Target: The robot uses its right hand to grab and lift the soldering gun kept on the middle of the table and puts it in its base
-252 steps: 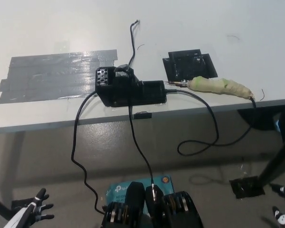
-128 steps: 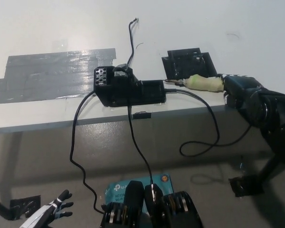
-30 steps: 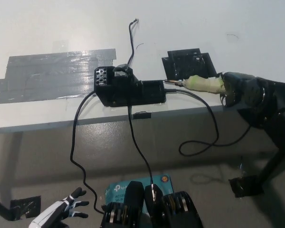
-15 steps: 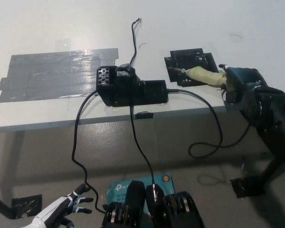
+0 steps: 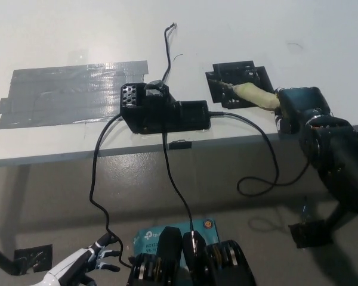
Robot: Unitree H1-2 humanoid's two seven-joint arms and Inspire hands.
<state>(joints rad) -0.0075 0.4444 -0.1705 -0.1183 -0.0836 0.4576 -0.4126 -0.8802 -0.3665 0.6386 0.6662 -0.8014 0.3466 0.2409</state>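
Right hand (image 5: 298, 108), clamped on the gun (image 5: 255, 95), has swung its tip over the black tape square; insertion comes next.

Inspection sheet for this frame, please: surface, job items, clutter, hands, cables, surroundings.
Surface: white table, grey tape patch at left.
Job's things: soldering gun, pale wrapped handle, tip over the black tape square; black base mid-table near the front edge.
Clutter: nothing seen.
Hands: right hand shut on the gun's rear end; left hand open, low at bottom left.
Cables: black cables hang from the base over the edge; one loops toward the gun.
Surroundings: floor below, teal box, tape on the floor.
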